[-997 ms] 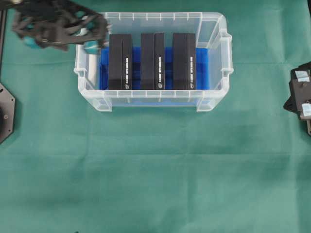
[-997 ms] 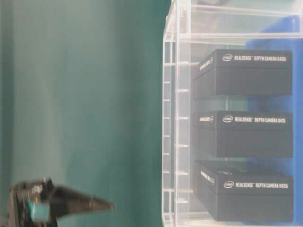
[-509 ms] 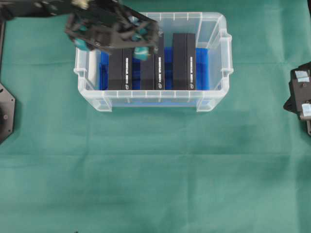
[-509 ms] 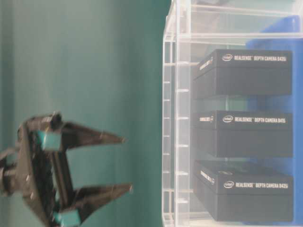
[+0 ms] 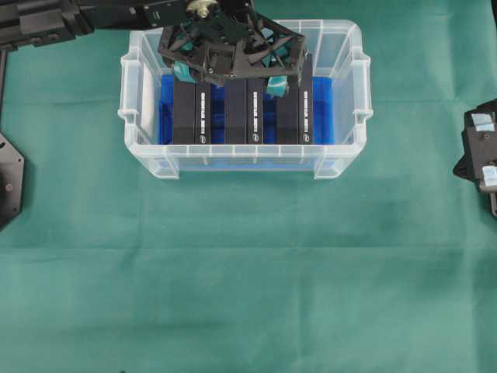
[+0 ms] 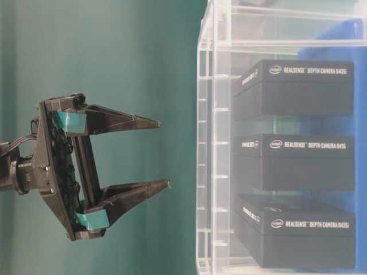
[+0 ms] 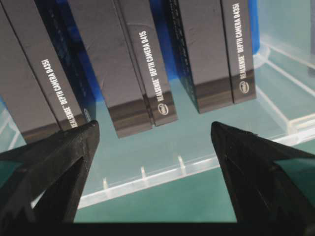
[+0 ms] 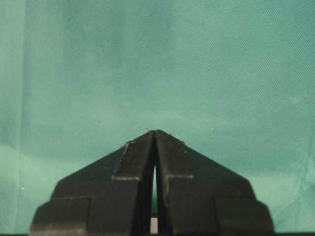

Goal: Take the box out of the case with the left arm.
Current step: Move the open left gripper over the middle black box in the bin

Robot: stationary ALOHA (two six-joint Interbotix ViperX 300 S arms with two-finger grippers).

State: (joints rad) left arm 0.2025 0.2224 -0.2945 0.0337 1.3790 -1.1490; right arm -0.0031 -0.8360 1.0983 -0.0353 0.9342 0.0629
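Left claw (image 5: 228,75) has moved over the case (image 5: 342,47).

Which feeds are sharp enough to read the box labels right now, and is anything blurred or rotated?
Left wrist view: box print crisp, pincer fingers dark. Table-level view: turned sideways, soft, labels seen hazily through the case wall. Overhead view: even light, print too small.

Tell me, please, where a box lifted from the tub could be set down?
The broad green cloth in front of the clear plastic tub is bare. Inside it is crowded: three black boxes on edge, with narrow blue gaps.
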